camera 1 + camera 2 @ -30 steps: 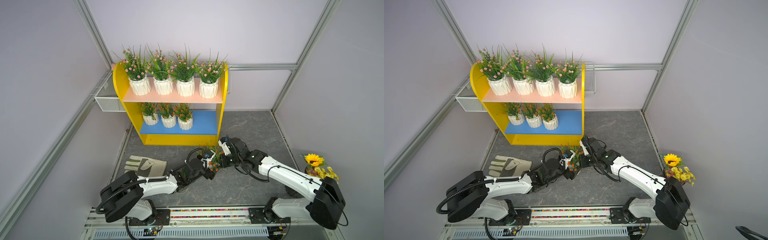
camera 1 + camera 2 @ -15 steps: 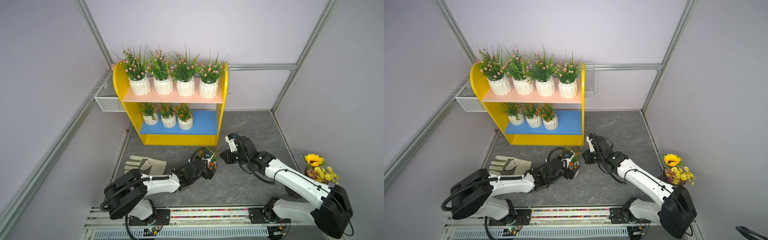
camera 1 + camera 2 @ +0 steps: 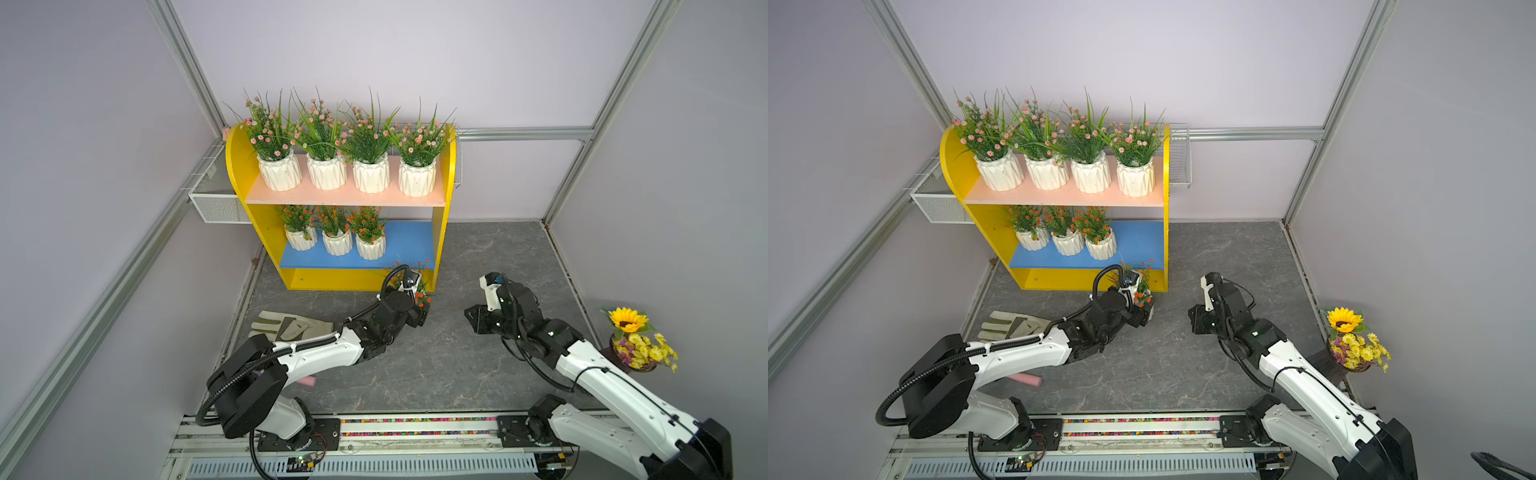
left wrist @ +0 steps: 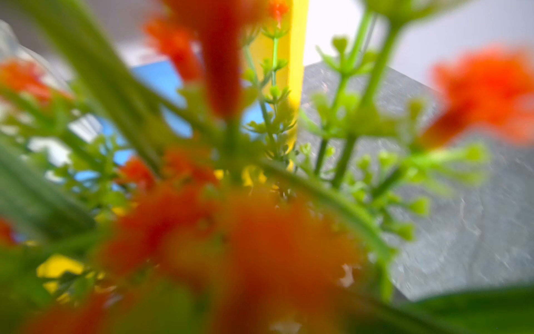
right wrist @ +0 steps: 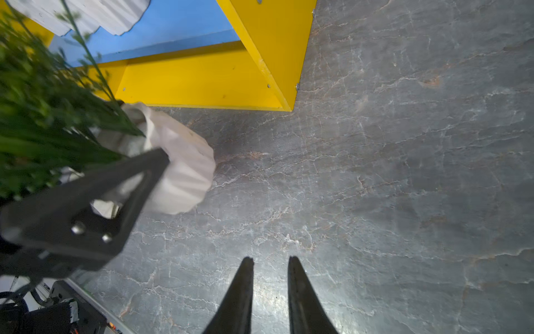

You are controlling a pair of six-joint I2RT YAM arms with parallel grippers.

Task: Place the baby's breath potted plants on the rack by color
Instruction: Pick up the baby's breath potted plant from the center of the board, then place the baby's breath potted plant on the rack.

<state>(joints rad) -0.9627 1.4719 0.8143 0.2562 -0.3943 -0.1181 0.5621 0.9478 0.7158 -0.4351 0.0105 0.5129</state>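
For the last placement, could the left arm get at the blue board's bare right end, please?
Probably yes: the left gripper, holding the orange plant, is just before that bare stretch of the blue board, nothing between.

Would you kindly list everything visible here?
rack: 1, yellow, pink and blue boards, at the back
pink-blossom potted plants: 4, white pots, on the pink board
orange-red potted plants: 3, white pots, on the blue board
held orange-red potted plant: 1, white pot, before the rack
glove: 1, pale beige, on the table beside the left arm
small item: 1, pink, under the left arm
mesh baskets: 2, white, either side of the rack
bouquet: 1, yellow, dark vase, by the right arm
table: 1, grey marbled
left gripper: 1, black, fingers shut on the held plant
right gripper: 1, black, fingers apart, empty
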